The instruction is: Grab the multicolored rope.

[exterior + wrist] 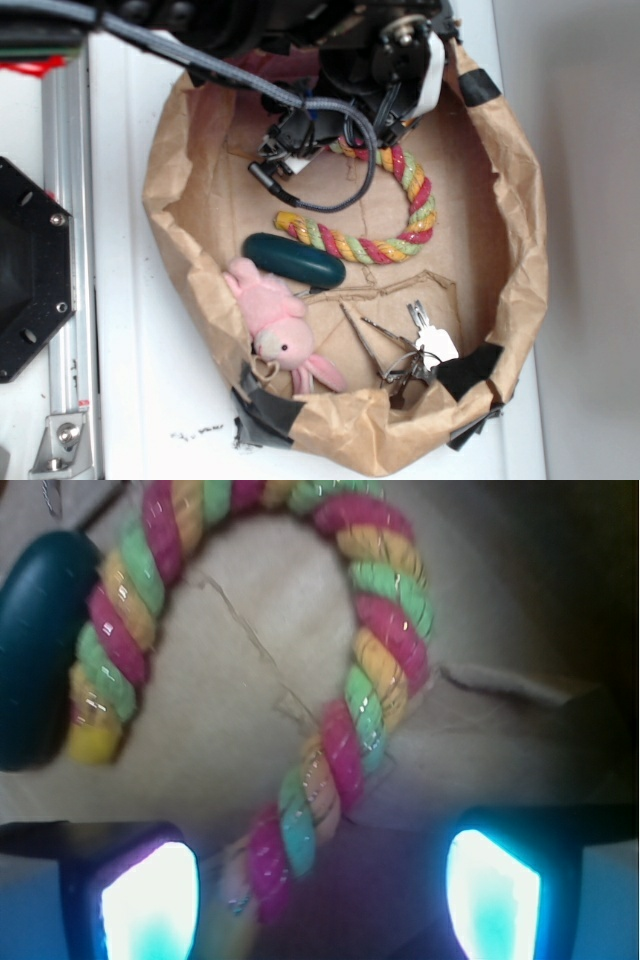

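A brown paper bag (170, 170), its rim rolled down and patched with dark tape, sits on a white table (130, 400) and serves as an open bin. On its floor lies the rope (415, 215), a thick twist of pink-red, yellow and light-green strands bent into a C, with one yellow end pointing left near the middle of the bag. Just below that end lies a dark green oval case (293, 260), beside the rope; in the wrist view the case (40, 650) lies against the rope's yellow tip. A pink plush toy (275, 320) leans on the bag's near wall, touching the case's lower edge. To the right, a bunch of keys (400, 350) carries a small white tag (435, 343); if anything is written on it, it is too small to read. No brand or lettering shows anywhere else.

The gripper (300, 140) hangs over the rope's upper end at the back of the bag, trailing a grey cable. In the wrist view the rope (375, 650) curves down between the two pads (150, 900), which stand wide apart on either side of it, not touching it.
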Motion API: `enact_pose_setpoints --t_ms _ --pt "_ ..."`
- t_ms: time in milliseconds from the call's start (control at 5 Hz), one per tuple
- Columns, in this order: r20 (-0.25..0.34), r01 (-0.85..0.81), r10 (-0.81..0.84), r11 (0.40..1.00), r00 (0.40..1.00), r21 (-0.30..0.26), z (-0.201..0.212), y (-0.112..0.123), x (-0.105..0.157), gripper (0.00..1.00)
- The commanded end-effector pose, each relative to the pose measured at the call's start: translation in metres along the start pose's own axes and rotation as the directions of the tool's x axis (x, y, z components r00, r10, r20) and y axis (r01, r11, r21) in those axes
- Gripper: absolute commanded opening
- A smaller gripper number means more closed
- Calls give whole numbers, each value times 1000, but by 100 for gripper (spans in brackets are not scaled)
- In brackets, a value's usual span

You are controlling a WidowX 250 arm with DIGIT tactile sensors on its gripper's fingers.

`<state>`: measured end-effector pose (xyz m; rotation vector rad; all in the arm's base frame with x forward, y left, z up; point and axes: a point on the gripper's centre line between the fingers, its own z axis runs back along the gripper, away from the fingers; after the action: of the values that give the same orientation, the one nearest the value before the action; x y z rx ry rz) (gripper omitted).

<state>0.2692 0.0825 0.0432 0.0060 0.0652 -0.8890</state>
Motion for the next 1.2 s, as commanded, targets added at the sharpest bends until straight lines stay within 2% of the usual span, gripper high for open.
enact_pose_setpoints --t_ms 0,200,400,600,800,1000 --pt "-11 -217 217 975 976 -35 -18 -12 4 100" --pt "1 -258 258 966 966 2 -12 -27 13 100" --pt "19 -309 308 951 951 28 -14 -25 12 100" --pt "-19 -310 315 941 949 136 -28 -20 7 100" --pt "-23 -329 334 937 942 122 -31 -14 5 100" --pt "-27 -376 383 917 924 130 -37 -5 -2 5"
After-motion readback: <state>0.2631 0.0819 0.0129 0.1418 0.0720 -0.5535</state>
